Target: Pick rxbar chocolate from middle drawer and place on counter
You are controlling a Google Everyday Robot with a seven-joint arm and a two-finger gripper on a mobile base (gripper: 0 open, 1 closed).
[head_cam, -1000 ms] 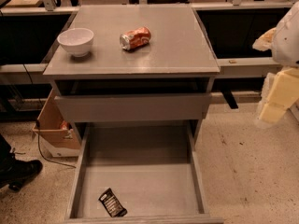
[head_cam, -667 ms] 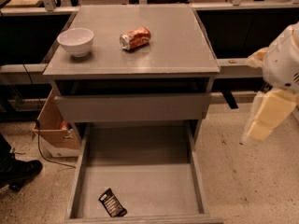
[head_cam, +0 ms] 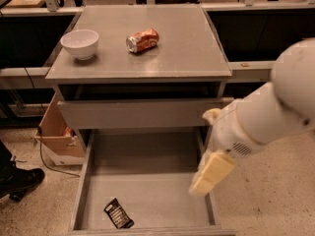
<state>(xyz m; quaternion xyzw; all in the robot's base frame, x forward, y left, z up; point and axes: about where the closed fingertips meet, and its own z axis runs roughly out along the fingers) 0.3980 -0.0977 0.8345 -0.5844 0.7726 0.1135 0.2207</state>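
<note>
The rxbar chocolate (head_cam: 118, 213), a flat black bar with white print, lies on the floor of the open middle drawer (head_cam: 147, 191) near its front left corner. The counter (head_cam: 187, 48) is the grey top of the cabinet. My gripper (head_cam: 211, 173), with pale yellowish fingers, hangs from the white arm over the right side of the drawer, well to the right of the bar and above it. It holds nothing that I can see.
A white bowl (head_cam: 79, 43) and a crushed orange soda can (head_cam: 142, 40) stand on the counter. A shut upper drawer front (head_cam: 133, 113) sits above the open drawer. A cardboard box (head_cam: 56, 132) and a dark shoe (head_cam: 19, 180) are on the floor at left.
My arm has swung in from the right edge of the view, down and to the left, so the gripper is now over the drawer's right side. The bar has not moved.
</note>
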